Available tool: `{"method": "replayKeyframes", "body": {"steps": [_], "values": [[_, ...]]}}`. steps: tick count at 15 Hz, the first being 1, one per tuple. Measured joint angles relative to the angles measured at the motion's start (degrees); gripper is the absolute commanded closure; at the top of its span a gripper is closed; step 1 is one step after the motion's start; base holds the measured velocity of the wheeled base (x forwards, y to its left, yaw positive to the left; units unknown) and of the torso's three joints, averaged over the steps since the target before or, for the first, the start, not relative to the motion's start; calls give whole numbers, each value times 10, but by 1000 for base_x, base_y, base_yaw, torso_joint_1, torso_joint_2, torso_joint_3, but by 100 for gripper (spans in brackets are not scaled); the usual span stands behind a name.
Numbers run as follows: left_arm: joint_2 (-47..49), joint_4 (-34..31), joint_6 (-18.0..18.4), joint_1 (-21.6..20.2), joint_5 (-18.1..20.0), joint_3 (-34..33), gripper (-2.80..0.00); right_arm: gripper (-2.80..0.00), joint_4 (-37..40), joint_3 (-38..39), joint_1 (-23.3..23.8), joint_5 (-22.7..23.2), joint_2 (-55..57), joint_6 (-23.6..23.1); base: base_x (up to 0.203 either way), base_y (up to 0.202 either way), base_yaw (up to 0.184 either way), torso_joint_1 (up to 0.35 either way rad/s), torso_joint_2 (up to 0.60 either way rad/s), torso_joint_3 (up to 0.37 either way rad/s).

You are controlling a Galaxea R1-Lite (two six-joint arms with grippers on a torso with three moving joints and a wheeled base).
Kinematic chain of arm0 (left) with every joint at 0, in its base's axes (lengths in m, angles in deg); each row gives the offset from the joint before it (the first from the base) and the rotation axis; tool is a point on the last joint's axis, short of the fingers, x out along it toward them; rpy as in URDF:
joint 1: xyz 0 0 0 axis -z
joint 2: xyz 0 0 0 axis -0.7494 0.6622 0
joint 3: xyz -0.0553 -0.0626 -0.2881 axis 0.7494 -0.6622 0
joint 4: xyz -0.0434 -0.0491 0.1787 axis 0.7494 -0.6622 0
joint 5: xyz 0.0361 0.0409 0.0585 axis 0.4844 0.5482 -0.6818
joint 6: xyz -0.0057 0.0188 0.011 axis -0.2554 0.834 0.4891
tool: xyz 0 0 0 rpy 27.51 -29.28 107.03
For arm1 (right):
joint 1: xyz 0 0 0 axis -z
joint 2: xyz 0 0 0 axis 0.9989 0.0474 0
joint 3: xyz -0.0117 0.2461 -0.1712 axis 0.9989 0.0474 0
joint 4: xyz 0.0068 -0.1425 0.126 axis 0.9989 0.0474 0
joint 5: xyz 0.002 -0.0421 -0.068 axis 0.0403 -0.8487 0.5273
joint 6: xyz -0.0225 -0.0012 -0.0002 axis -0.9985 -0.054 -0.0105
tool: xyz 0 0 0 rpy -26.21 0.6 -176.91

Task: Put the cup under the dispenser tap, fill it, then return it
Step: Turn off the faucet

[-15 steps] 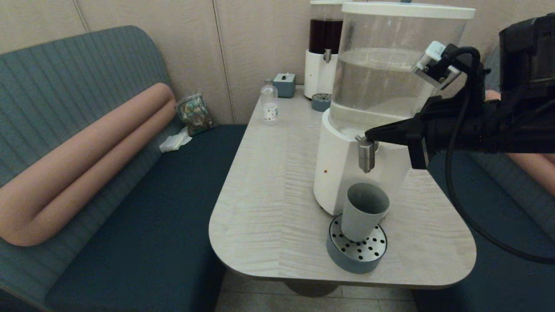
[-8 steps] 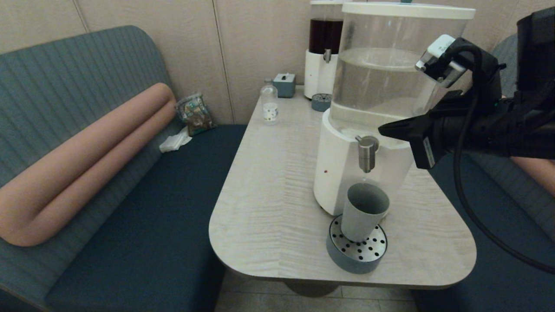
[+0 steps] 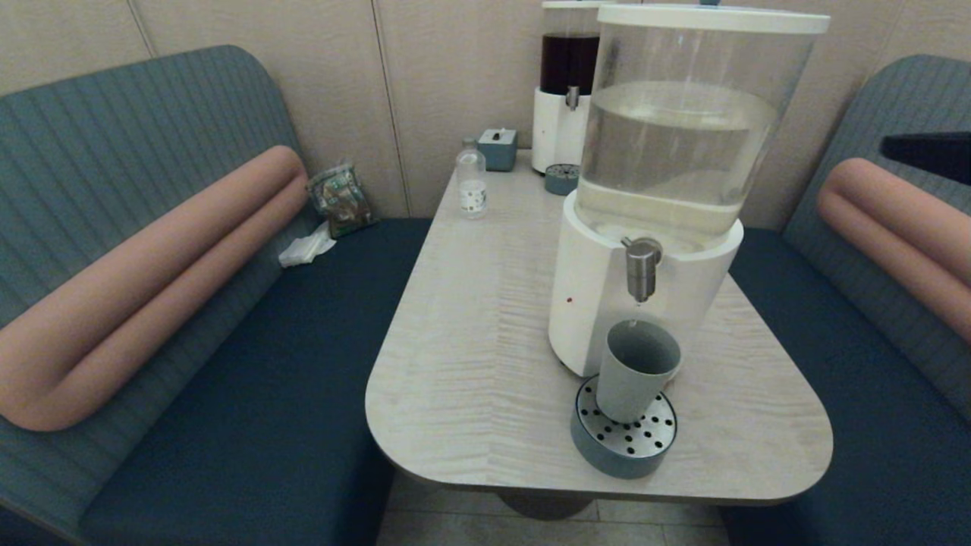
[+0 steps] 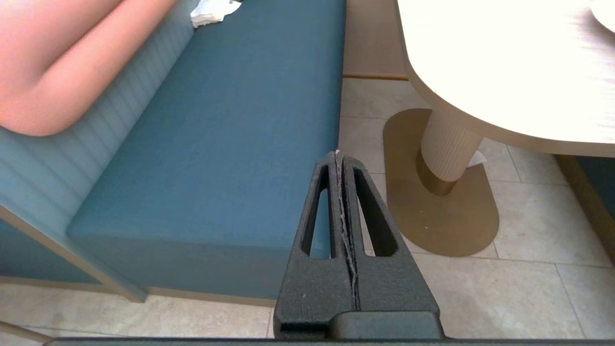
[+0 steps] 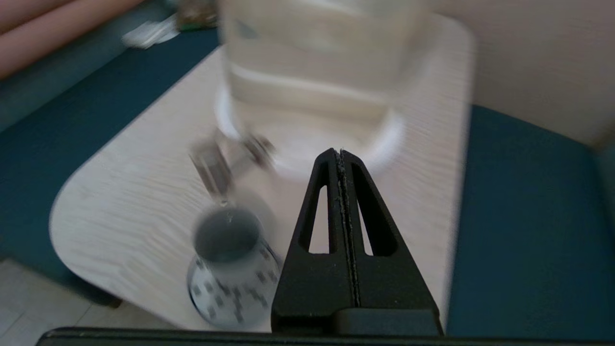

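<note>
The grey-blue cup (image 3: 636, 369) stands upright on a round perforated drip tray (image 3: 623, 440), directly below the dispenser tap (image 3: 642, 268). A drop hangs between spout and cup rim. The tap belongs to the large clear tank (image 3: 683, 144) of pale liquid on a white base. My right gripper (image 5: 340, 153) is shut and empty, pulled back to the right of the table, higher than the cup (image 5: 227, 235); only a dark tip (image 3: 925, 152) shows at the head view's right edge. My left gripper (image 4: 338, 154) is shut, parked low over the floor by the bench.
A second dispenser with dark liquid (image 3: 565, 83) stands at the table's far end with its own drip tray (image 3: 562, 179), a small blue box (image 3: 498, 148) and a clear labelled bottle (image 3: 471, 182). Teal benches (image 3: 250, 356) flank the table (image 3: 470, 341).
My right arm has drawn back from the tap to the right, almost out of the head view. A drop now falls from the spout. The cup has not moved.
</note>
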Motion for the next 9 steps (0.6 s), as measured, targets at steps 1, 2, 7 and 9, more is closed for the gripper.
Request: {"method": "replayKeyframes", "body": {"steps": [1,2,7,9], "values": [[0,0,0,0,0,0,0,0,1,32,0,-11,-42,2,0,0,0,0,0,0],[0,0,0,0,0,0,0,0,2,68,0,-18,-90,2,0,0,0,0,0,0],[0,0,0,0,0,0,0,0,3,207,17,-58,-299,-31,0,0,0,0,0,0],[0,0,0,0,0,0,0,0,3,221,74,-76,-349,-48,0,0,0,0,0,0]]}}
